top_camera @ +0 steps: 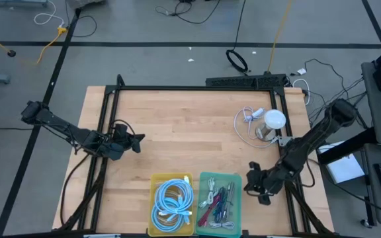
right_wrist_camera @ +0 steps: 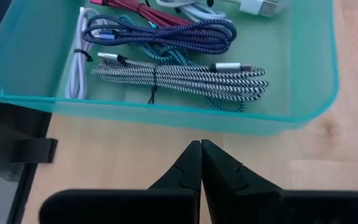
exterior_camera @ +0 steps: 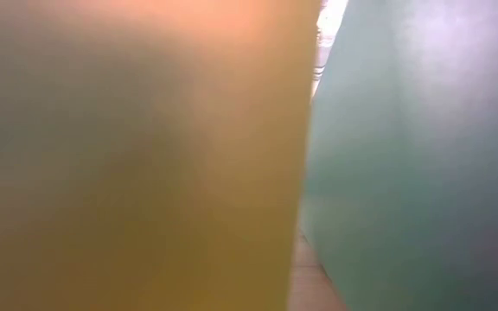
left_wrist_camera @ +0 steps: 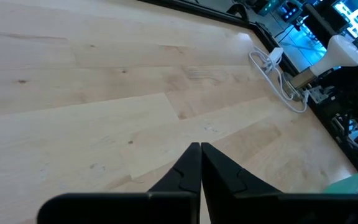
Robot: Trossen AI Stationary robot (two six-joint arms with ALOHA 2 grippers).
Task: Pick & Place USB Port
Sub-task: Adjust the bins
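A white round-topped piece (top_camera: 274, 119) (left_wrist_camera: 344, 53) with a looped white cable (top_camera: 247, 120) (left_wrist_camera: 277, 73) lies at the table's far right; I take it for the USB port. No gripper touches it. My left gripper (top_camera: 139, 139) (left_wrist_camera: 200, 148) hovers shut over bare wood at the table's left. My right gripper (top_camera: 250, 173) (right_wrist_camera: 201, 145) is shut with nothing in it, just outside the right wall of a teal bin (top_camera: 238, 198) (right_wrist_camera: 166, 115) at the near edge. Several coiled cables (right_wrist_camera: 179, 78) lie in that bin.
A yellow bin (top_camera: 155, 211) of light blue and white cables (top_camera: 172, 201) stands to the left of the teal one. The low view is filled by the yellow bin's wall (exterior_camera: 137, 155) and the teal bin's wall (exterior_camera: 413, 173). A black frame (top_camera: 197, 88) edges the table.
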